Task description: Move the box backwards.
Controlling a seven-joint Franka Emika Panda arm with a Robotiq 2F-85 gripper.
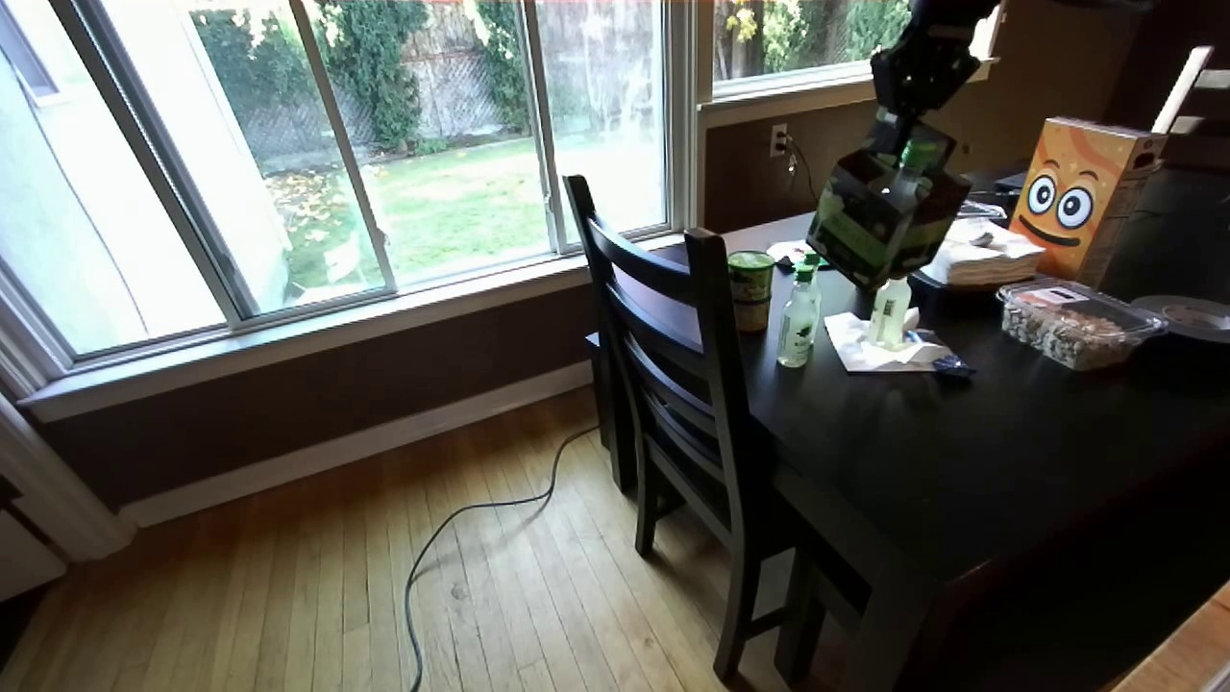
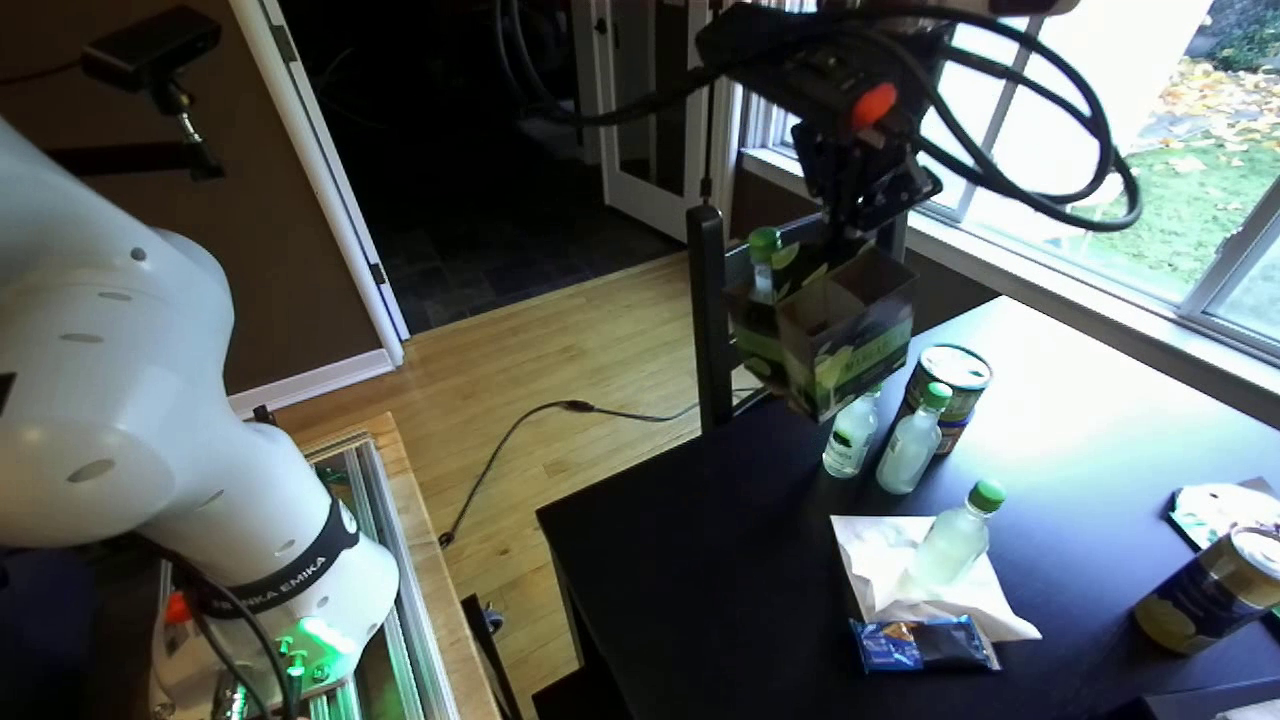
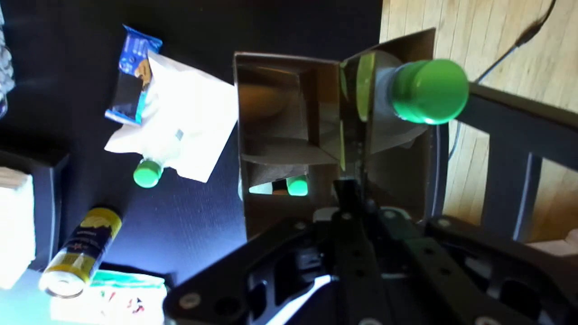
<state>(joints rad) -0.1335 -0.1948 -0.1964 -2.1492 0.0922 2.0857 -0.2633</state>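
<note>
Dark table [image 2: 690, 560] below, the gripper [image 3: 355, 192], nearly closed, pinches the box [image 2: 862, 348], 1 bottle [image 2: 763, 262] inside.

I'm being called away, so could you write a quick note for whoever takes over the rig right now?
Gripper: shut on the upper middle of the box.
Box: held in the air, tilted, off the table, with a green-capped bottle in it.
Done: gripped and lifted.
Left: finish any backward move, set it down, release. These pictures can't settle how far back it has come.
Care: two standing bottles and the chair look close by; probably best to lower slowly.
</note>
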